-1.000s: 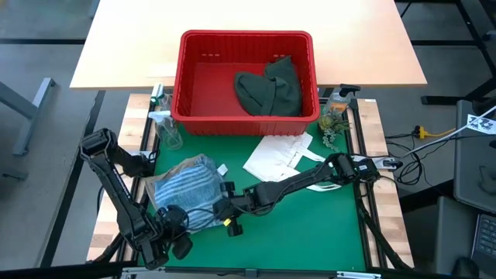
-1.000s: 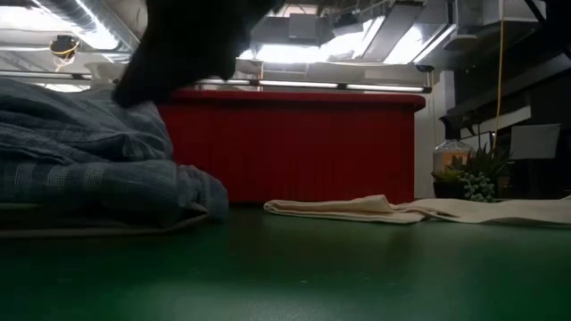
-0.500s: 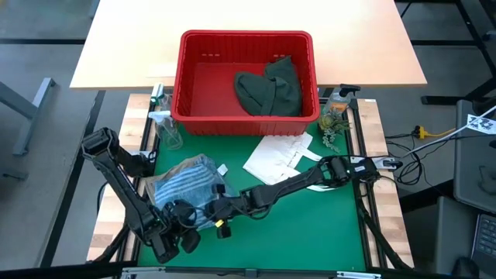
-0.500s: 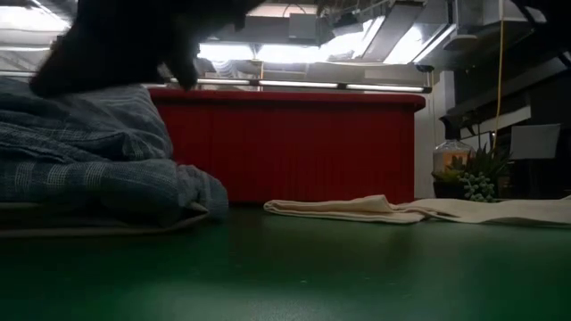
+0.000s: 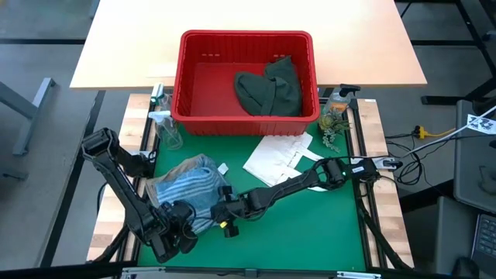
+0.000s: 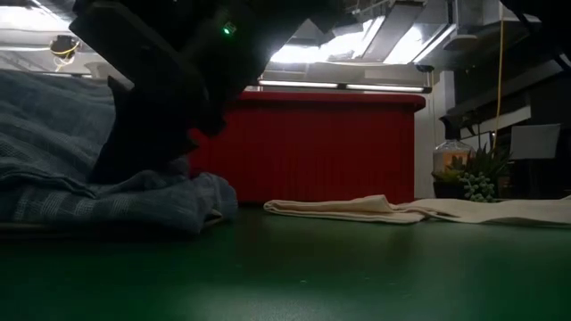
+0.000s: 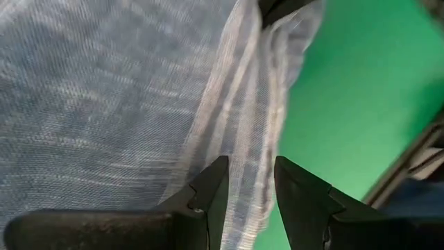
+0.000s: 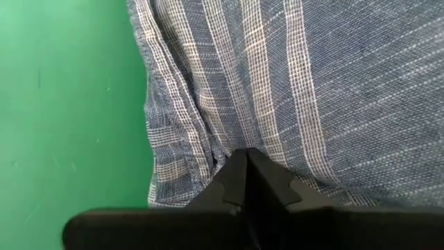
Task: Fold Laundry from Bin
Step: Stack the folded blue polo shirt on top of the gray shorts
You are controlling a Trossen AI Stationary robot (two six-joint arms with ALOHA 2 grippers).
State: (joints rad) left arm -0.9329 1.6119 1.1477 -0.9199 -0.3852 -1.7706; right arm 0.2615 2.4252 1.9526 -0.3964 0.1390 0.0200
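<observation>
1. Green matting covers the tabletop (image 5: 310, 225), with a pale wooden desk (image 5: 248, 23) beyond it.
2. At the far edge of the mat stands the red bin (image 5: 244, 77), a slotted crate with a thick rim; a dark green garment (image 5: 270, 89) lies bunched inside it toward its right side.
3. Just in front of the bin, a flat white cloth piece (image 5: 280, 155) lies on the mat; in the low view it shows as a thin cream fold (image 6: 357, 210) before the red wall.
4. The blue-white striped shirt (image 5: 186, 190) sits in a rumpled heap at the mat's left side, near the front, with a tan layer showing under its left edge.
5. The left end effector (image 5: 188, 227) is at the shirt's near edge; its wrist view shows the fingers (image 7: 208, 198) spread partway with striped cloth lying between and ahead of them, though whether they actually pinch it cannot be told.
6. The right end effector (image 5: 219, 208) reaches across the mat from the right to the shirt's right-hand edge; its wrist view shows the fingertips (image 8: 239, 177) pressed together, nipping a fold of the striped fabric.
7. A clear spray bottle (image 5: 167, 128) stands left of the bin, and a small plant (image 5: 332, 124) with a bottle stands to its right.
</observation>
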